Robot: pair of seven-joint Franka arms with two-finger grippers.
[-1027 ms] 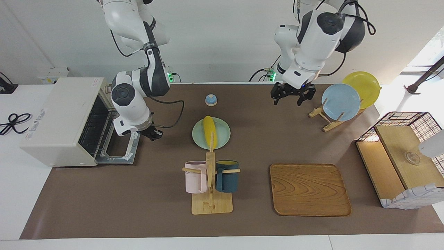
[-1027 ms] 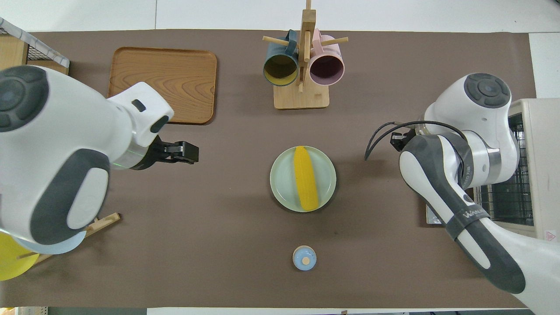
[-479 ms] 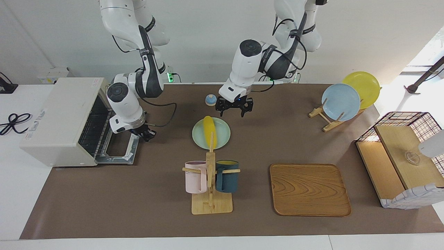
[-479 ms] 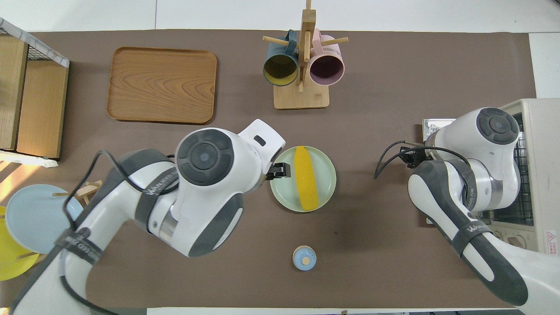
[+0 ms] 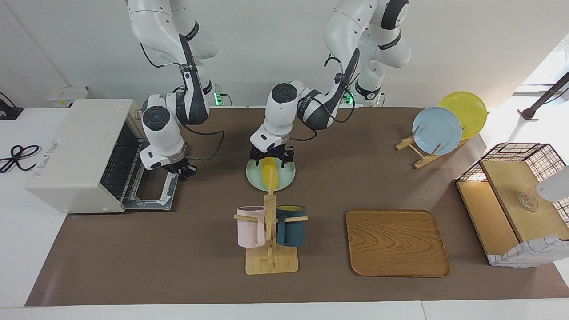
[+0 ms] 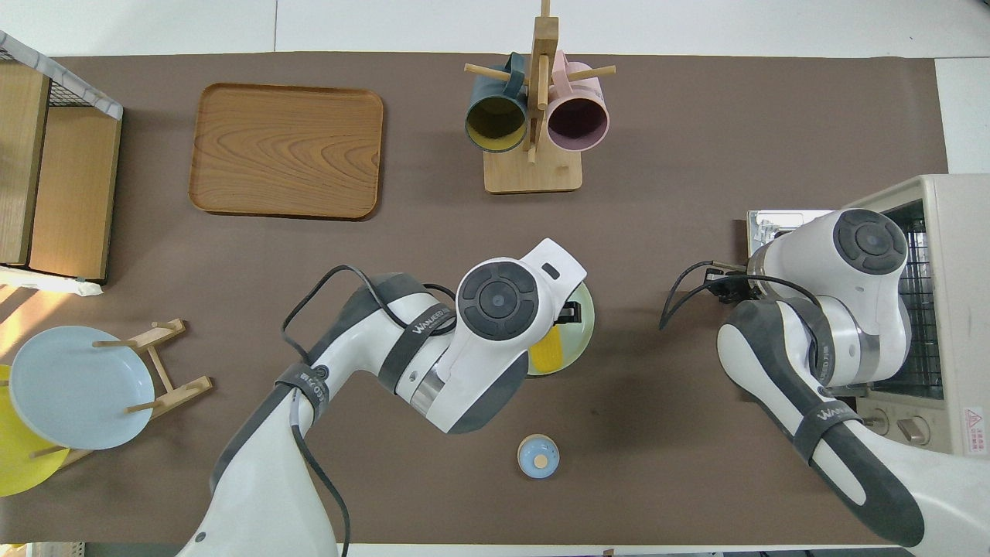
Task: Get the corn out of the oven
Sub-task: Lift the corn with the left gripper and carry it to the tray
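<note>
Now left hand (image 5: 271, 156) wide over corn (image 5: 269, 174) on plate (image 5: 286, 177); right hand (image 5: 183, 170) shut by oven (image 5: 80, 153)

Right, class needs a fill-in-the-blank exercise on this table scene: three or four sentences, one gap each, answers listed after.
1. The corn lies on a pale green ____.
2. The oven door is ____.
3. The left gripper is over the ____.
4. The right gripper, fingertips together, is over the open oven ____.

Missing words: plate; open; corn; door
</note>
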